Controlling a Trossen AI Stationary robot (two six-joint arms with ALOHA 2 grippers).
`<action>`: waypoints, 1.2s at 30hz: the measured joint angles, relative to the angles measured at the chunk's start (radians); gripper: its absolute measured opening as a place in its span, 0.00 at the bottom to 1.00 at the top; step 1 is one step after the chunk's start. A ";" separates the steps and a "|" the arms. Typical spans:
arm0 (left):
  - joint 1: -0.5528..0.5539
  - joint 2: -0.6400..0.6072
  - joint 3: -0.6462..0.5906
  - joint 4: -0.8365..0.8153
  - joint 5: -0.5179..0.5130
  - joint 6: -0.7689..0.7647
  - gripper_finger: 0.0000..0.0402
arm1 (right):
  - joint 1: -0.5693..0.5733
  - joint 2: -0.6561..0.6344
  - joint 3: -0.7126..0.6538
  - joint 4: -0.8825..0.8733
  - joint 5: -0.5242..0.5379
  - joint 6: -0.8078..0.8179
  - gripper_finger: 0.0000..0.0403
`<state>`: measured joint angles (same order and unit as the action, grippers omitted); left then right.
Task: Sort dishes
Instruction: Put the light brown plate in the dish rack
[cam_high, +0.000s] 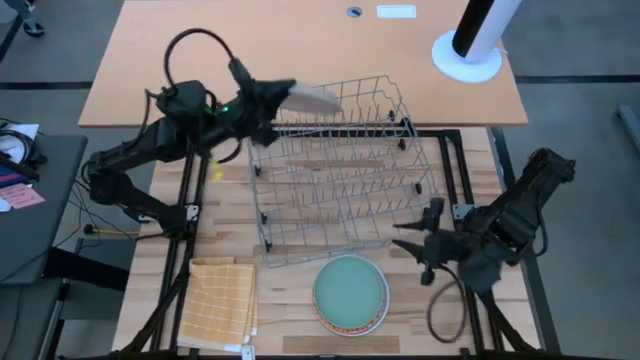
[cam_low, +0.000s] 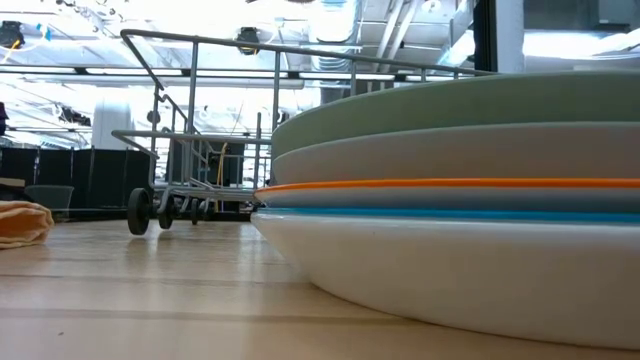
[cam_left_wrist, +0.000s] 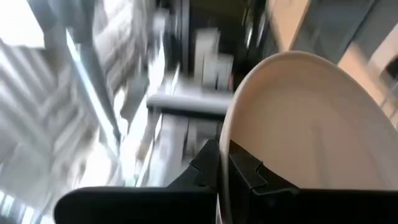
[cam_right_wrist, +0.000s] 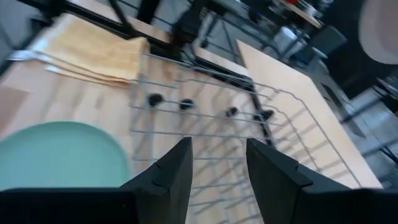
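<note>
The stack of plates (cam_low: 460, 200) runs off the low view's right edge, hiding the table behind it. The left wrist view is smeared: only the black jaws and the beige plate (cam_left_wrist: 311, 124) read, its lower rim cut off. From above, the stack's lower plates hide under the teal plate (cam_high: 350, 290).

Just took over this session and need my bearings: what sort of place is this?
Probably a robotics lab or workshop, not a kitchen: the wire rack and stacked plates sit on a wooden bench framed by black rails, with exposed ceiling ducts behind.
</note>
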<state>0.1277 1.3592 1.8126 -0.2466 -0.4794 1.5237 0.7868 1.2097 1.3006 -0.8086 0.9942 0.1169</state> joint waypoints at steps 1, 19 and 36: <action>0.006 0.009 0.000 0.016 -0.061 -0.010 0.00 | -0.021 0.000 0.000 0.001 0.000 -0.013 0.38; 0.024 0.133 -0.001 -0.141 -0.445 -0.238 0.00 | -0.241 0.000 0.000 -0.040 0.002 -0.066 0.38; 0.002 0.097 -0.001 -0.139 -0.359 -0.223 0.00 | -0.244 0.001 0.000 -0.084 0.000 0.015 0.38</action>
<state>0.1295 1.4563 1.8118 -0.3859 -0.8380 1.3006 0.5426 1.2106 1.3006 -0.8925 0.9943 0.1321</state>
